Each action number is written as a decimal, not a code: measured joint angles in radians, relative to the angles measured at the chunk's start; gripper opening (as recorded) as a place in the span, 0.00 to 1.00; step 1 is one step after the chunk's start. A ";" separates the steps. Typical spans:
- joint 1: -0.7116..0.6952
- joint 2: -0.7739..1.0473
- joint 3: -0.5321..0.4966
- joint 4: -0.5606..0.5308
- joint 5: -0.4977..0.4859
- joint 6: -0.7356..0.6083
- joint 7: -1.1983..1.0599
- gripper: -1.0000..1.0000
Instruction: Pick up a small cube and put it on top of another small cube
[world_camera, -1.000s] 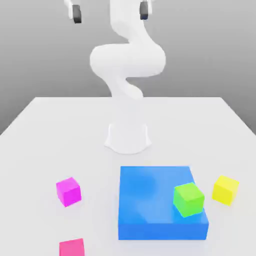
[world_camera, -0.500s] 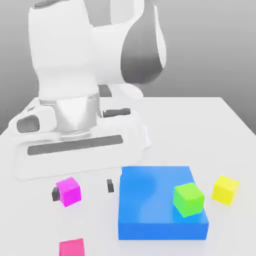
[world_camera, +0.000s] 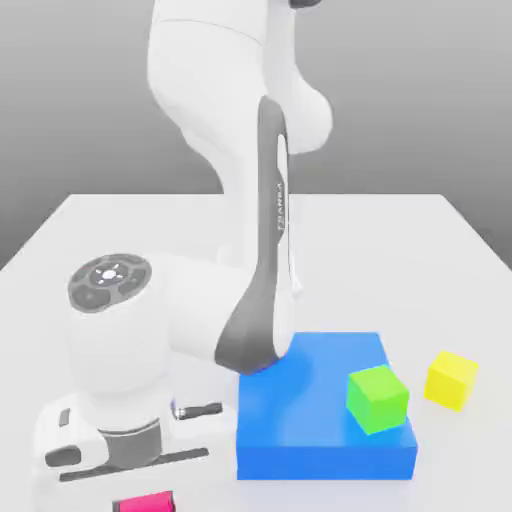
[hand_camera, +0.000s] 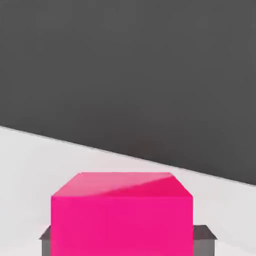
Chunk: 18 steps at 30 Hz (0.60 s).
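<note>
My gripper is down at the table's near edge, on the exterior view's left, clamped on the crimson cube (dark fingers flank it in the hand view). The cube sits directly between the jaws, no offset. The magenta target isn't visible; my arm probably hides it. To the right: blue block carrying the green cube, then the yellow cube. I must clear the blue block when lifting.

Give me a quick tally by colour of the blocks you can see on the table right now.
Pinkish-red small cube: 1
Bright green small cube: 1
Yellow small cube: 1
Large flat blue block: 1
Total: 4
</note>
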<state>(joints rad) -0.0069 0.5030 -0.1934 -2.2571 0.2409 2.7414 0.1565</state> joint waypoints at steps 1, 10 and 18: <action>-0.006 0.017 0.008 0.003 0.005 0.013 -0.004 0.00; 0.023 -0.250 -0.104 -0.138 -0.112 -0.115 0.072 0.00; -0.068 -0.522 -0.194 -0.400 -0.286 -0.113 0.172 0.00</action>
<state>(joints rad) -0.0754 -0.0186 -0.3875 -2.6571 -0.0453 2.6279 0.3285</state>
